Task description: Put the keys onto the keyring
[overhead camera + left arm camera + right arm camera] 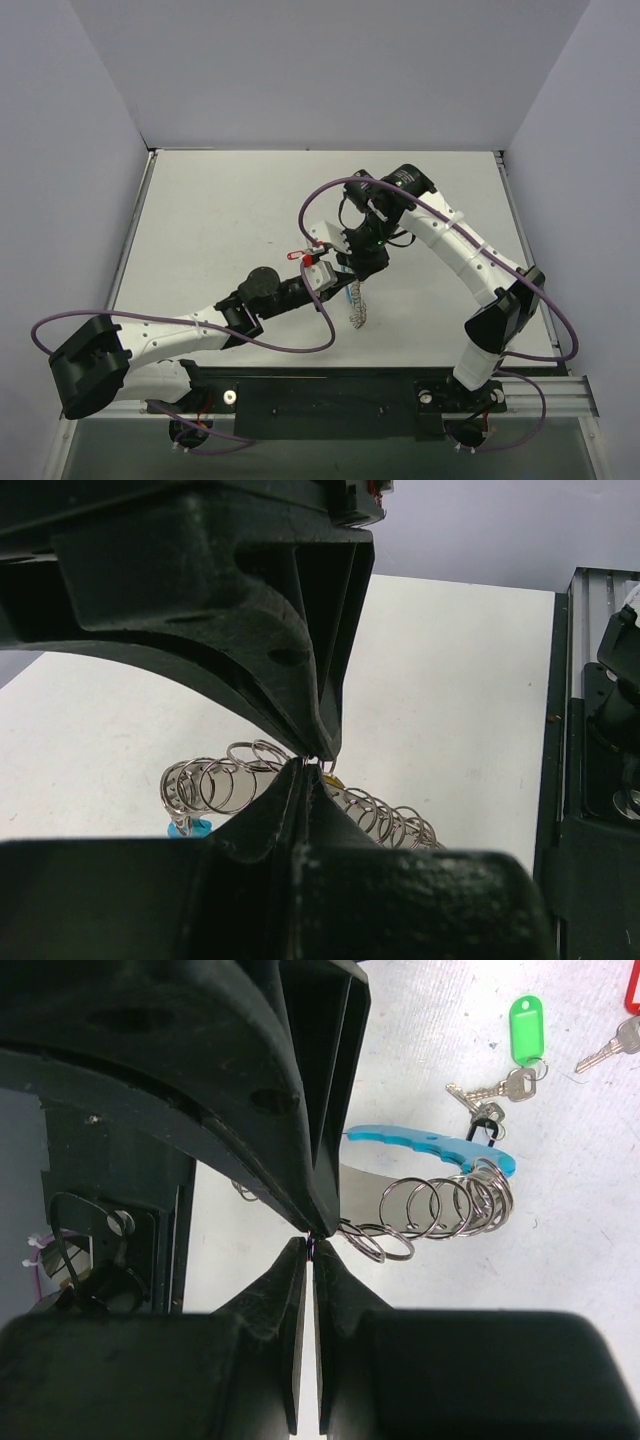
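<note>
Coiling silvery wire forms the round-looped keyring (480, 1195).

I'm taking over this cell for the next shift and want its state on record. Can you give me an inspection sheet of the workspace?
Surface: white table, no stains seen.
Job's things: keyring between the grippers, coiled wire with a blue segment; red-tagged key and green-tagged key lie on the table off the coil; black tag against the blue segment; sliver of yellow tag by the coil. Whether either is threaded cannot be told.
Clutter: nothing seen.
Grippers: left gripper shut at the coil, what it pinches unclear; right gripper shut on the keyring's wire.
Cables: purple cables loop off both arms.
Surroundings: pale walls; metal rail at the near edge.
</note>
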Tool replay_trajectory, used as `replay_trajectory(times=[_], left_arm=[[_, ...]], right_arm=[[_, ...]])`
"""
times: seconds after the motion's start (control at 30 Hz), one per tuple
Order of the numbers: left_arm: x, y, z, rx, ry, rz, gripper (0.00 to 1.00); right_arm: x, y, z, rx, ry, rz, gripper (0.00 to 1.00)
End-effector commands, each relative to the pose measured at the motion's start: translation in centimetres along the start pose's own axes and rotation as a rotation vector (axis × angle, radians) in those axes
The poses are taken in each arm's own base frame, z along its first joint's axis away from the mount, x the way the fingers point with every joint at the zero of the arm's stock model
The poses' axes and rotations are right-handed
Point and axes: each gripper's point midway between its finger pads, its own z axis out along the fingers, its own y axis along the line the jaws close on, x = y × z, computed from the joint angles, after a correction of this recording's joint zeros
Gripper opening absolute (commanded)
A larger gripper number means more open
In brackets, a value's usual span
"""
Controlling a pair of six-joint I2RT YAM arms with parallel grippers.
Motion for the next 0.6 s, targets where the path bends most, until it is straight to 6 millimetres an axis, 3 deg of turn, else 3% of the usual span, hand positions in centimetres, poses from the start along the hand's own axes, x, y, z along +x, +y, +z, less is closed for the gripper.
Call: replay_trajectory(times=[0.0, 0.17, 0.4, 0.5, 0.57], left_arm=[[-2.1, -0.3, 0.8, 0.031, -0.050, -0.041, 0.00], [-3.2, -0.1, 0.1, 0.005, -0.131, -0.089, 0.00], [-5.0, 0.0, -1.7, -0.010, -0.254, -0.177, 0.00], [-6.3, 0.2, -2.6, -0.021, -0.317, -0.199, 0.00], [-7.1, 0.6, -3.2, -0.042, -0.359, -0.216, 0.00]], right_arm=[[1.0, 6.9, -2.0, -0.195, 0.020, 0.040, 0.00], [0.7, 7.2, -2.0, -0.201, -0.004, 0.044, 0.01], [0.3, 7.6, -2.8, -0.191, -0.077, 0.060, 0.19], [0.1, 7.6, -3.7, -0.156, -0.131, 0.060, 0.32], [0.0, 7.3, -4.2, -0.131, -0.171, 0.051, 0.33]])
